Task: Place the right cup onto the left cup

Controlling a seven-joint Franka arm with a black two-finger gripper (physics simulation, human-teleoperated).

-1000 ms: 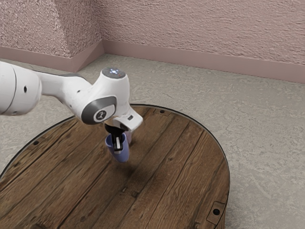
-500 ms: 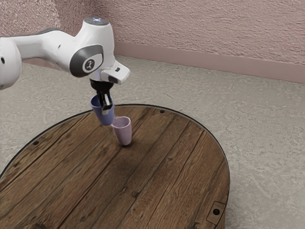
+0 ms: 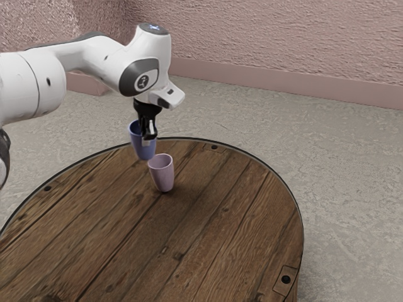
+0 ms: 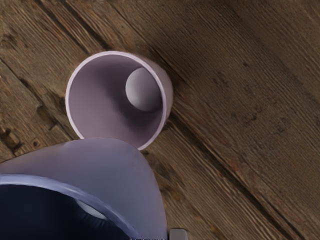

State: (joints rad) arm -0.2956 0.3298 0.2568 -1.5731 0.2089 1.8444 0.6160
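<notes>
gripper [image 3: 148, 134], one, black, two-fingered: closed on the wall of the blue cup [image 3: 141, 150] and bearing it in the air above the table. cups, two in all. the blue cup is on the exterior view's left of the pink cup [image 3: 162, 175] and higher; it is not seated in it. the pink cup stands upright on the table [image 3: 220, 226], mouth open. whether the two cups touch cannot be told.

obscured items: part of the blue cup lies behind the gripper in the exterior view. in the wrist view its body is cut off and its inside is mostly dark; it also covers a short stretch of the pink cup's rim.

both cups are smooth and plain, round-mouthed, narrowing toward the base. arm [image 3: 94, 60], one, glossy white with grey trim. table, one, round, of worn brown planks with a dark edge band, partly cut off; three dark round fittings counted near its edge. floor [image 3: 346, 176]: mottled grey. wall [image 3: 283, 38]: pinkish, rough, with a smooth skirting [image 3: 283, 78].
</notes>
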